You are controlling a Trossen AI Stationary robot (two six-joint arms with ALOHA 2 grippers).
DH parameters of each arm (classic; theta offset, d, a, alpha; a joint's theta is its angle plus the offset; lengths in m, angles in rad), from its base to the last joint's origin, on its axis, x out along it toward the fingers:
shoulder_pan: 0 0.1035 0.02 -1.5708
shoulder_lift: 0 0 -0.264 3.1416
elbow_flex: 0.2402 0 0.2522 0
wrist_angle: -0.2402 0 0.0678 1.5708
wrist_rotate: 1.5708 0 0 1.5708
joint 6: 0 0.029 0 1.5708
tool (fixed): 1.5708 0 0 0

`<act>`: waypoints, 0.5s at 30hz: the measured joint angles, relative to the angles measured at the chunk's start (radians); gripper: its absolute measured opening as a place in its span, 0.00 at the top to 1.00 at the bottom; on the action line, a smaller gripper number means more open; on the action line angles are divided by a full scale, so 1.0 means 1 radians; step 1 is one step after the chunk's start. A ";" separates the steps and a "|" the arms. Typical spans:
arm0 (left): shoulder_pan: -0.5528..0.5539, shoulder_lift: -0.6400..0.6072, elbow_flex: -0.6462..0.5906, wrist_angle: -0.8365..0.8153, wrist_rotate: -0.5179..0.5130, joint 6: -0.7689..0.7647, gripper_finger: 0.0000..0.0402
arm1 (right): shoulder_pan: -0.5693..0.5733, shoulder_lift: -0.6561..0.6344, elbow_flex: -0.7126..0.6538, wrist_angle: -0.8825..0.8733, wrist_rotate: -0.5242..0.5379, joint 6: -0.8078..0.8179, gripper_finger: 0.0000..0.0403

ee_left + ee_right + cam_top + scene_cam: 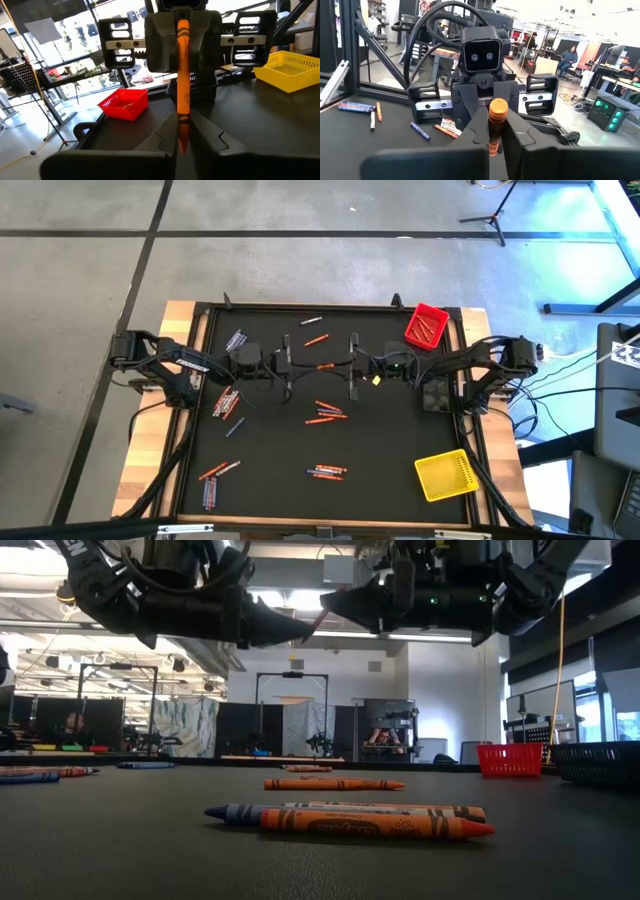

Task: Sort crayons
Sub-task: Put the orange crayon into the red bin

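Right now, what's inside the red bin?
Red bin, high view: a few thin orange-red crayons lying on its floor. No exact count possible; its walls hide the contents in the low view.

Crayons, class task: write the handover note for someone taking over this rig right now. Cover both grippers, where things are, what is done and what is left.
Left gripper: shut on the orange crayon, mid-air over the table's centre.
Right gripper: shut on the same crayon's other end, facing the left one.
Red bin, top right in the high view, holds a few crayons; yellow bin is bottom right.
Done: some crayons binned.
Left: finish this pass, then sort the loose crayons scattered over the table.
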 joint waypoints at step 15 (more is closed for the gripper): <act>0.004 0.000 0.000 -0.116 -0.264 0.032 0.67 | 0.000 -0.170 -0.001 -0.311 0.329 -0.048 0.93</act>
